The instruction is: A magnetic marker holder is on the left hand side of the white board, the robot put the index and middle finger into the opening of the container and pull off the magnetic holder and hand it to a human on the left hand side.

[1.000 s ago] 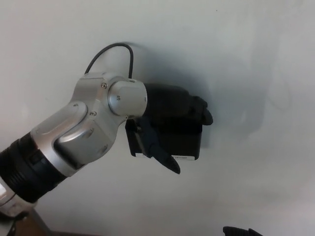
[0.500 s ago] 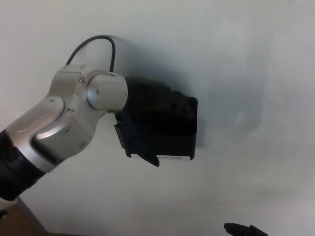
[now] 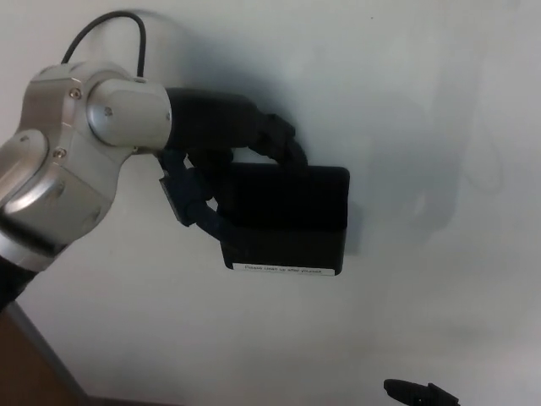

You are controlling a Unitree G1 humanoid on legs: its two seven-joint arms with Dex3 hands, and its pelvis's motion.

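A black box-shaped magnetic marker holder [image 3: 292,222] sits flat against the whiteboard [image 3: 423,93], with a white label strip along its bottom edge. My left hand [image 3: 226,139] comes in from the upper left on a silver wrist. Its fingers [image 3: 283,145] curl over the holder's top edge and the thumb [image 3: 196,207] runs down its left side, so the hand is closed on the holder. Only a small black tip of my right hand [image 3: 420,393] pokes in at the bottom edge.
A black cable [image 3: 106,21] loops above the silver wrist [image 3: 76,144]. A brown strip [image 3: 25,364] shows at the bottom left corner beside the board's edge. Faint shadows fall on the board to the right of the holder.
My left arm and hand have moved up and to the left, uncovering the holder's front. The fingers now hook the top edge. The holder stays at about the same spot.
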